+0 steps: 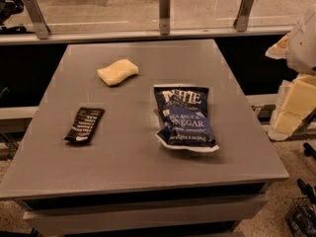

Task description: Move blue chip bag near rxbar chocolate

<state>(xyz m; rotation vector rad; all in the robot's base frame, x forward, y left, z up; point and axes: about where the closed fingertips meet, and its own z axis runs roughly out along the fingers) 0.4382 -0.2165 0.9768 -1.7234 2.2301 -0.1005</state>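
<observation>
Blue chip bag [185, 117]: one, lying flat on the right half of the grey worktop [133, 157], lettered face up, one sealed edge towards the far side and the other towards the near side.
Chocolate bar [84, 125]: one, small and dark-wrapped with white text lines, flat on the left side of the worktop, well apart from the bag.
Sponge [117, 72]: one, pale yellow, towards the far side of the worktop, behind the bar and the bag and touching neither.
End effector [295, 102]: one, pale, at the right edge of the view, beyond the side of the worktop; it is fully open.
Bag and end effector: well apart; the bag lies to the left of the end effector, with bare worktop and its right edge between them.
</observation>
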